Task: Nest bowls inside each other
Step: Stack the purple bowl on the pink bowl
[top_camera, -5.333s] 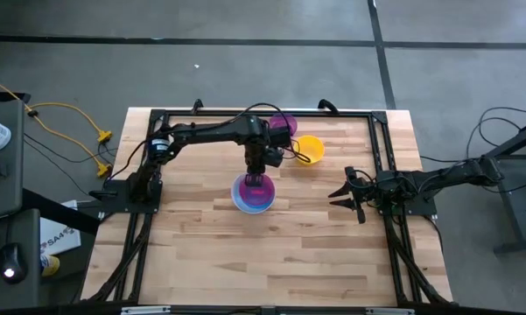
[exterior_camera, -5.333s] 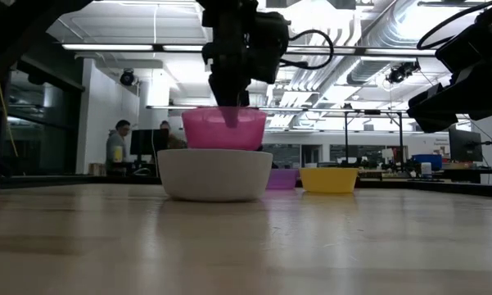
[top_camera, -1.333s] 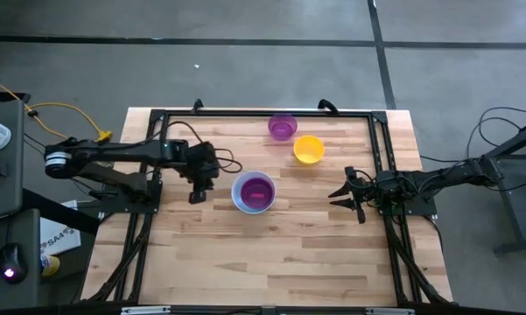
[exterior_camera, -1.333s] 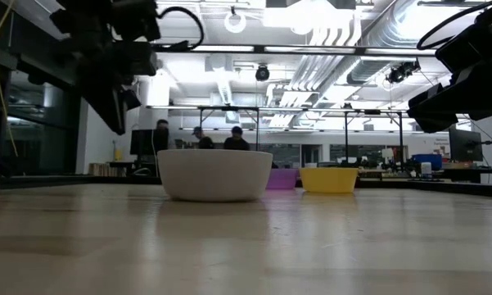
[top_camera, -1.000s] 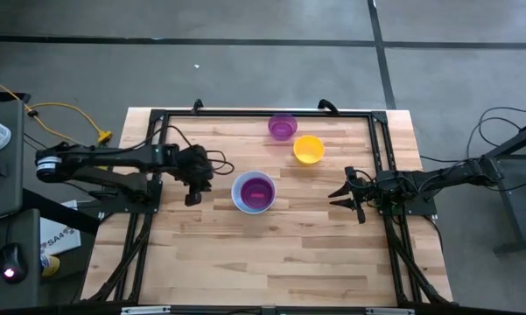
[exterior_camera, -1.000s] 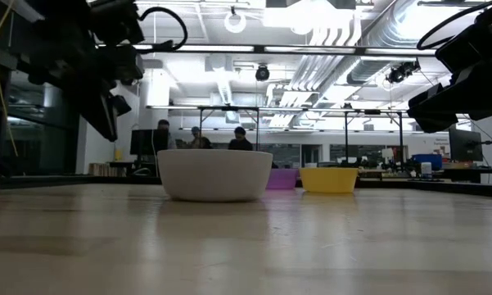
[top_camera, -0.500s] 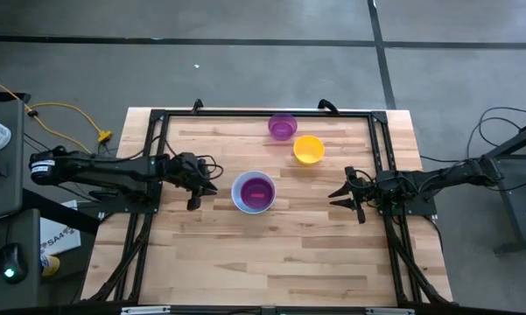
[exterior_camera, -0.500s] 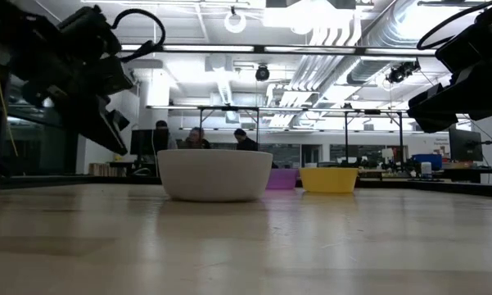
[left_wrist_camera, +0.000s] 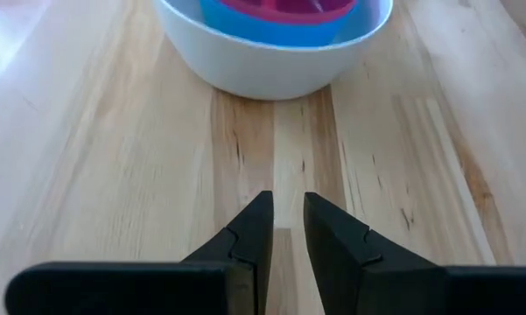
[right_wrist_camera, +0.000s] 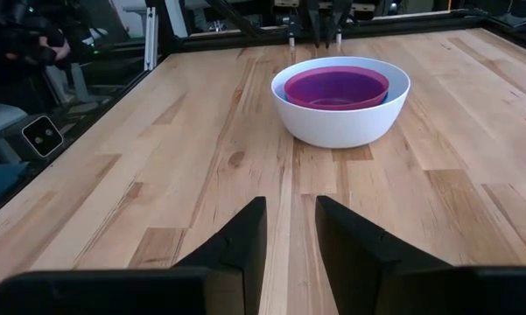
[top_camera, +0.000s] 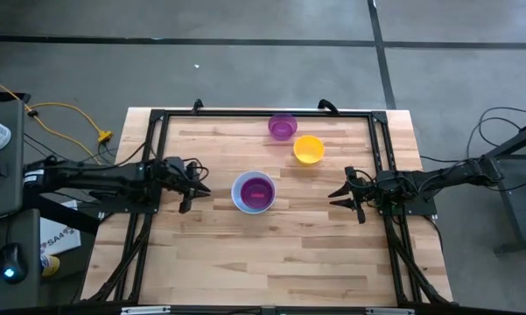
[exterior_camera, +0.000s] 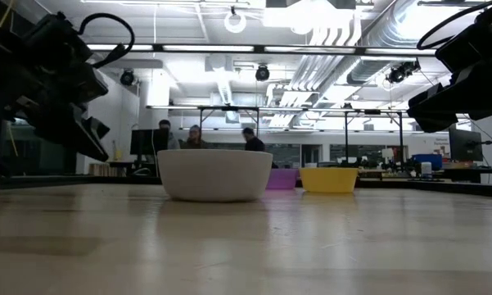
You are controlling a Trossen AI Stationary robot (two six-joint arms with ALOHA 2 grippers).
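The left gripper [top_camera: 191, 192], empty with its jaws a narrow gap apart, sits at centre-left of the high view just beside the large white plastic bowl [top_camera: 254, 192], which already holds the blue bowl [left_wrist_camera: 271, 31] and red bowl [right_wrist_camera: 336, 87]. The right gripper [top_camera: 343, 196], likewise slightly parted and empty, waits at centre-right, both grippers low and the left one tilted well down toward the table. The small purple plastic bowl [top_camera: 282, 126] and small yellow plastic bowl [top_camera: 309, 149], at upper centre, look light, stiff and slick, probably best pinched at the rim.

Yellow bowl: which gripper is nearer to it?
Right. The right gripper sits beside the yellow bowl, toward the table's right edge. The left gripper is farther off, beyond the white bowl on the left side.
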